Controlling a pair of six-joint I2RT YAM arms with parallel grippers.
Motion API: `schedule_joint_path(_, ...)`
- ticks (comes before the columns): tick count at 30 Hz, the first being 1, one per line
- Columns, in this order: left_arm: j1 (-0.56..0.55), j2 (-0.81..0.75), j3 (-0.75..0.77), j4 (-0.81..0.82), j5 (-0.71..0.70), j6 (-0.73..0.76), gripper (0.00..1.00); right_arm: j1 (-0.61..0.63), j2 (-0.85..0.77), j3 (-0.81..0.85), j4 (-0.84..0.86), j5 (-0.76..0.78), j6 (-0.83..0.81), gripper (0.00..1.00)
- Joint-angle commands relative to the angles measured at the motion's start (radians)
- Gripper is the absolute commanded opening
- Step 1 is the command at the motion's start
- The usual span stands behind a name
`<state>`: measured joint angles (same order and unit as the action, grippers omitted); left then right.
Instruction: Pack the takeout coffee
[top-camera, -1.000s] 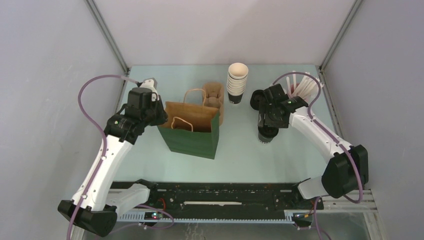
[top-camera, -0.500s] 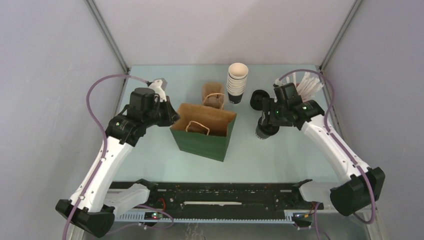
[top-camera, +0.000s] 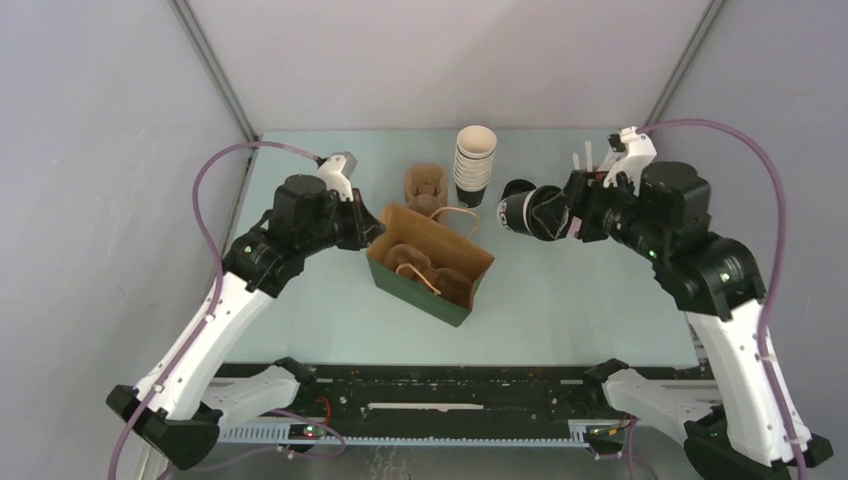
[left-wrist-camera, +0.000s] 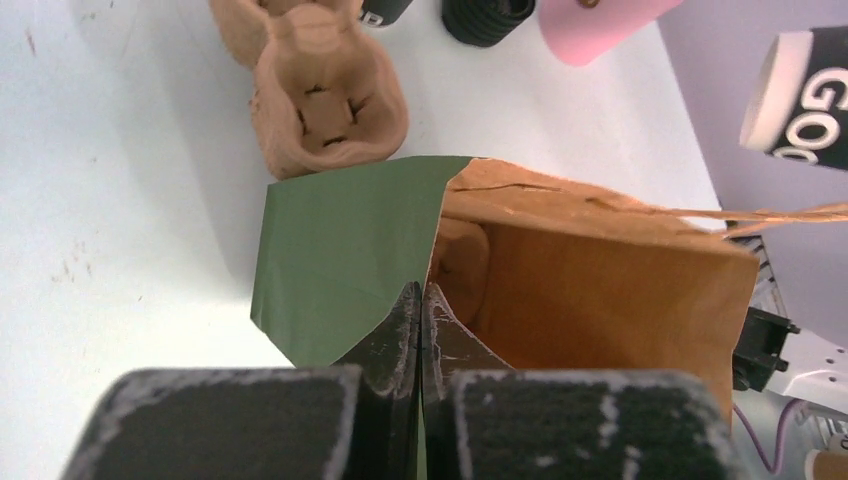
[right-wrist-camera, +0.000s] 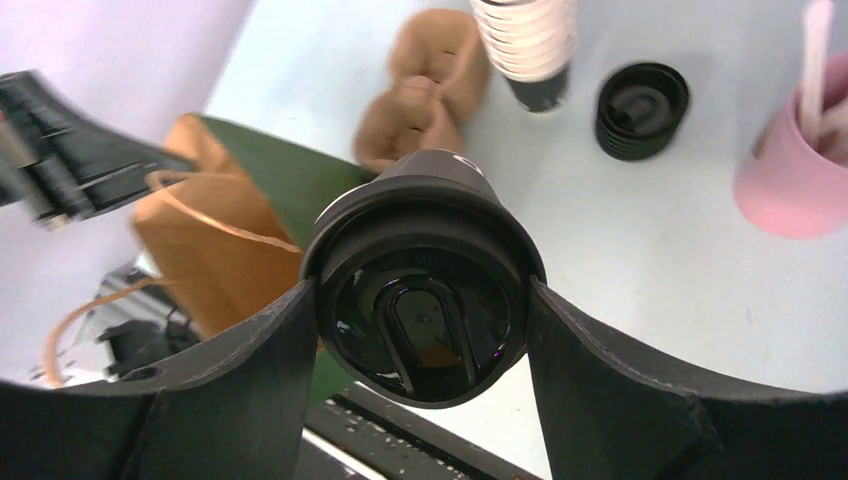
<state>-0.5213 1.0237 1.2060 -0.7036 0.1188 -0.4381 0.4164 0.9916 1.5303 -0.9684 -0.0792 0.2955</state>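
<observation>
The takeout coffee (top-camera: 532, 212), a dark cup with a black lid (right-wrist-camera: 425, 320), hangs above the table, tipped on its side. Its base points left towards the green bag (top-camera: 432, 285). My right gripper (top-camera: 562, 215) is shut on it just under the lid, one finger (right-wrist-camera: 250, 380) on each side. The left gripper (top-camera: 372, 232) is shut on the bag's left rim, pinching the paper between its fingertips (left-wrist-camera: 408, 310). The bag (left-wrist-camera: 345, 250) leans with its brown mouth open towards the cup (left-wrist-camera: 800, 100). A brown pulp piece (top-camera: 425, 262) lies inside.
A brown pulp cup carrier (top-camera: 425, 188) sits behind the bag. A tall stack of white-rimmed cups (top-camera: 474, 165) stands at the back middle. A squat stack of black lids (right-wrist-camera: 641, 110) and a pink holder of straws (right-wrist-camera: 790, 170) stand right of it.
The right gripper lifted the coffee off the table and tipped it sideways towards the bag. The left gripper dragged the bag rightwards and tilted it, mouth now facing the cup.
</observation>
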Motion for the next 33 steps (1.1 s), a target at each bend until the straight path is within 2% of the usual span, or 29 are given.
schedule_joint_path(1, -0.025, -0.057, -0.028, 0.128, -0.003, -0.001, 0.00, 0.075, -0.024, 0.087, 0.027, -0.054, -0.008, 0.62)
schedule_joint_path(7, -0.045, -0.102, -0.069, 0.169, -0.018, 0.030, 0.00, 0.231, -0.025, 0.171, 0.102, -0.056, 0.029, 0.61)
schedule_joint_path(16, -0.051, -0.185, -0.129, 0.151, -0.047, 0.081, 0.00, 0.516, 0.101, 0.270, 0.230, -0.069, -0.033, 0.61)
schedule_joint_path(21, -0.051, -0.237, -0.151, 0.165, -0.076, 0.116, 0.00, 0.657, 0.152, 0.242, 0.257, 0.009, -0.108, 0.61)
schedule_joint_path(33, -0.051, -0.292, -0.188, 0.200, -0.080, 0.126, 0.00, 0.845, 0.238, 0.110, 0.183, 0.287, -0.292, 0.60)
